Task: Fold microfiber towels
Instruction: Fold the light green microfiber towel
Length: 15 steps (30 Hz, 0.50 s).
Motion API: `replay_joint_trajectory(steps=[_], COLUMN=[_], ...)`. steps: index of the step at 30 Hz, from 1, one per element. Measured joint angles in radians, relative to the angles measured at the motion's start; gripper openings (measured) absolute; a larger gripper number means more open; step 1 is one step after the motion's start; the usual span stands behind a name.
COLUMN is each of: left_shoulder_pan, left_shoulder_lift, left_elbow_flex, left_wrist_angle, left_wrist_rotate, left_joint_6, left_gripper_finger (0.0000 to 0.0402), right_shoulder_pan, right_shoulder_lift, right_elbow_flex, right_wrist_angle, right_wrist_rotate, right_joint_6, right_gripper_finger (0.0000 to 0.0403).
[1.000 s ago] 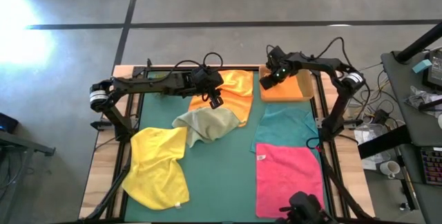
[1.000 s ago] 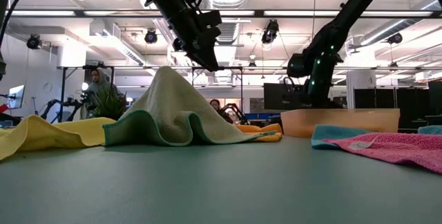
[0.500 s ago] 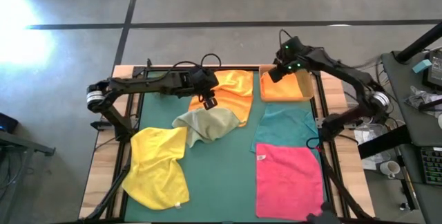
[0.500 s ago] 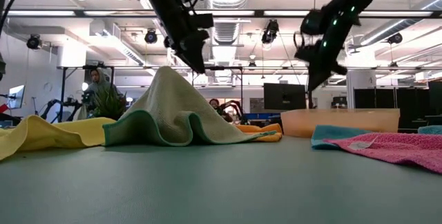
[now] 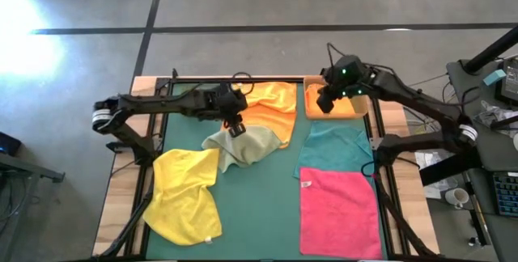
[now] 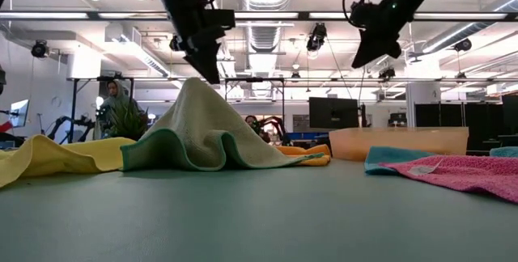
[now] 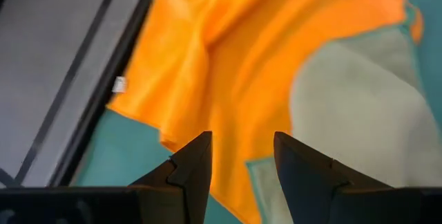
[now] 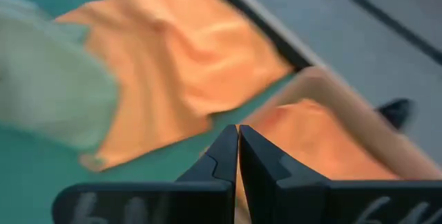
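Observation:
Several microfiber towels lie on the green mat. A loose orange one is at the far middle, and a bunched olive green one stands in a peak with one edge on it. The others are yellow, teal and pink. A folded orange towel lies in the tan tray. My left gripper hovers open above the border of the olive and orange towels. My right gripper is shut and empty, high over the tray's left end.
The tray sits in the mat's far right corner. The wooden table edge frames the mat. Bare green mat lies between the yellow and pink towels. Cables and desk clutter are to the right of the table.
My right gripper has risen well clear of the tray, staying shut while its arm swung out to the right. My left gripper has moved toward the table's left edge, from over the orange towel to beside the olive towel's peak, and stayed open. No towel has moved.

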Motion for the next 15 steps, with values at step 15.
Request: replay_joint_trajectory(steps=[15], left_shoulder_pan=[-0.315], left_shoulder_lift=[-0.117], left_elbow_flex=[-0.183], left_wrist_angle=[0.001], left_wrist_rotate=[0.005], left_joint_6=[-0.198], left_gripper_finger=[0.014], right_shoulder_pan=[0.322], right_shoulder_lift=[0.04], right_elbow_flex=[-0.022], right_wrist_angle=[-0.03], right_wrist_rotate=[-0.042], right_joint_6=[0.117], right_gripper_finger=[0.0134])
